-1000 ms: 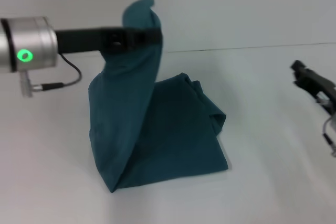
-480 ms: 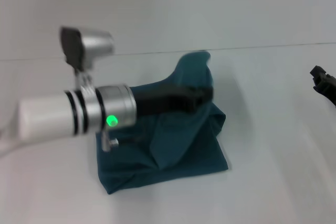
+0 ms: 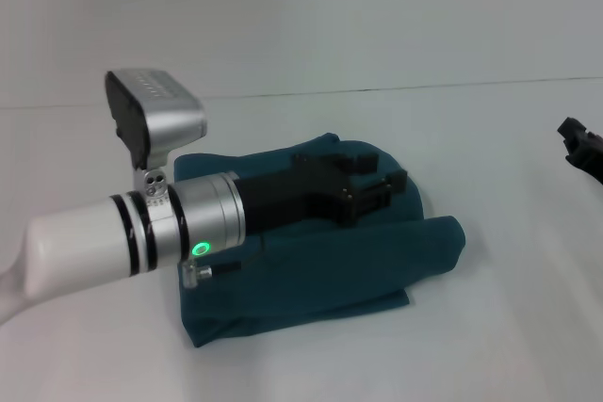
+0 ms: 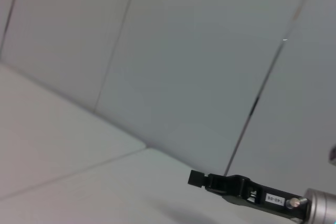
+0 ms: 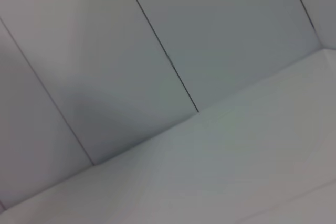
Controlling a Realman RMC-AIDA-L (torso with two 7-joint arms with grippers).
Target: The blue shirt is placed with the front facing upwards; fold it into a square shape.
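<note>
I can read no text anywhere. A small white label [image 4: 273, 200] sits on my right black gripper [image 4: 195, 178], seen at five o'clock in my left wrist view, but its print is too small to make out.

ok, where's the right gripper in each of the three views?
Head view: the black right gripper sits at the right edge, above the white table, apart from the folded dark teal-blue shirt.
Left wrist view: the right gripper shows near the bottom, far off.
Right wrist view: not in it.
Shared landmark: the seam where the white table meets the grey wall.
</note>
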